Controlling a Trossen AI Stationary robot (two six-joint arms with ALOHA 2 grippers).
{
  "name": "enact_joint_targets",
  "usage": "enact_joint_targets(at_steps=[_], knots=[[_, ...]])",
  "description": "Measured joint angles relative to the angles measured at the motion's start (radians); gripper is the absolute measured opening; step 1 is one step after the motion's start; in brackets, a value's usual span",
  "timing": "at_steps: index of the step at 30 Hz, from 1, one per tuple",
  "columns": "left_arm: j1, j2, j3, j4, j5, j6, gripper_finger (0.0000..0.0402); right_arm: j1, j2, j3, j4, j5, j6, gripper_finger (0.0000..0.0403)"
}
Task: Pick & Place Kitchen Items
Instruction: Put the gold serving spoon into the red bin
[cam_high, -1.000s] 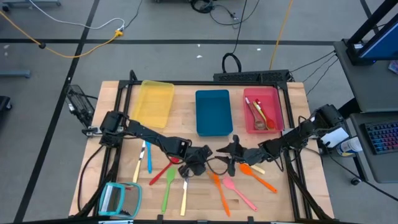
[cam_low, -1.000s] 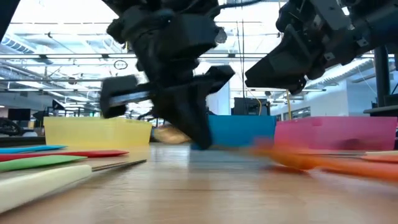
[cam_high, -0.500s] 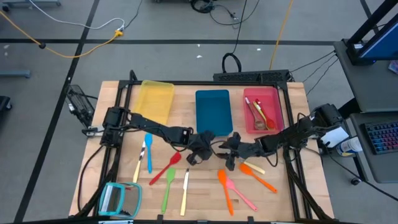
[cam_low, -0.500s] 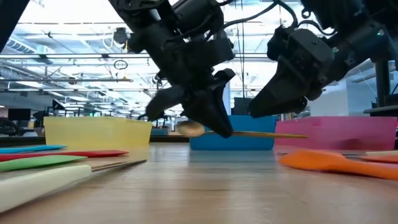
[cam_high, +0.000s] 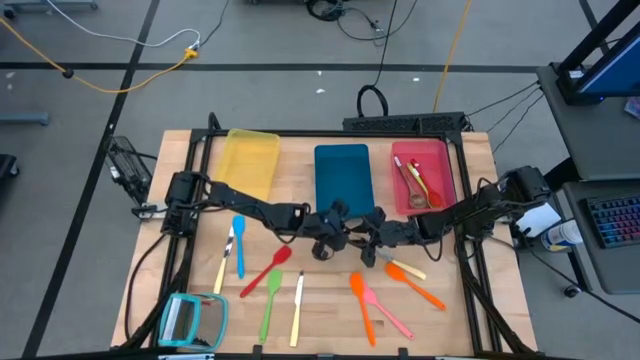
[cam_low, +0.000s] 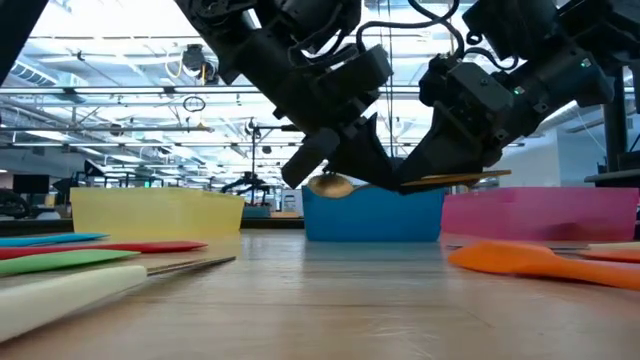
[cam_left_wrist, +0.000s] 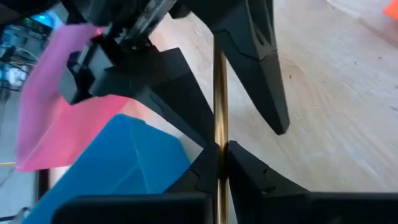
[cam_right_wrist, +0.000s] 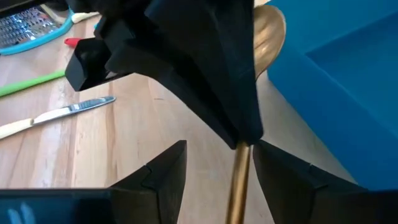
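A gold metal spoon (cam_low: 330, 186) hangs level in the air above the table's middle, just in front of the blue tray (cam_high: 342, 180). My left gripper (cam_high: 333, 240) is shut on it. My right gripper (cam_high: 373, 243) faces the left one from the table's right side. It is open, with its fingers (cam_right_wrist: 163, 175) standing on either side of the spoon's handle (cam_right_wrist: 239, 180); I see no touch. Other plastic utensils lie flat on the wood: blue (cam_high: 238, 245), red (cam_high: 267, 270), green (cam_high: 270, 298), orange (cam_high: 360, 300), pink (cam_high: 385, 312). My left gripper pinches the spoon's gold handle (cam_left_wrist: 219, 134) between its two fingers (cam_left_wrist: 245, 168), close behind the bowl (cam_right_wrist: 267, 31). The fingers come slanting down from the table's left side and lie across the handle. The spoon is lifted clear and lies about level, its free end (cam_low: 495, 176) pointing to the right.
Three trays stand along the far side: yellow (cam_high: 250, 165), blue, and pink (cam_high: 445, 180) with a few utensils in it. A teal-framed grater (cam_high: 190, 318) lies at the near left corner. A knife (cam_high: 297, 305) and an orange spatula (cam_low: 530, 260) lie on the near half.
My left gripper has risen from the table and moved toward the far right, lifting the gold spoon clear of the wood. My right gripper has come in toward the left one, so its open fingers now stand around the spoon's handle.
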Motion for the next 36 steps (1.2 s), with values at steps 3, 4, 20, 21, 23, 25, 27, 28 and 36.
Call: enact_joint_targets(at_steps=[3,4,20,21,23,25,27,28,36], knots=[[-0.007,0.0,0.0,0.0,-0.024,0.002,0.0034,-0.005,0.0,0.0,-0.002,0.0,0.001,0.017],[-0.01,0.0,0.0,0.0,-0.033,0.002,0.0033,-0.005,0.0,0.0,-0.004,0.0,0.002,0.0165],[-0.012,-0.001,0.001,-0.01,-0.049,-0.002,0.0039,-0.006,0.0,0.001,-0.041,0.003,0.043,0.0018],[-0.012,-0.001,0.001,-0.01,-0.049,-0.006,0.0036,-0.005,0.0,0.001,-0.043,0.002,0.049,0.0018],[-0.012,-0.001,0.001,-0.01,-0.052,-0.009,0.0027,-0.005,0.0,0.001,-0.045,0.002,0.061,0.0025],[-0.012,-0.001,0.001,-0.01,-0.057,-0.009,0.0018,-0.005,0.0,0.001,-0.045,0.002,0.061,0.0029],[-0.012,-0.001,0.001,-0.011,-0.068,-0.017,0.0016,-0.005,0.0,0.001,-0.045,0.003,0.063,0.0026],[-0.012,-0.001,0.001,-0.014,-0.069,-0.024,0.0019,-0.005,0.0,0.001,-0.046,0.003,0.065,0.0021],[-0.018,-0.001,0.003,-0.039,-0.085,-0.098,0.0096,-0.004,0.001,0.0,-0.059,-0.003,0.098,0.0019]])
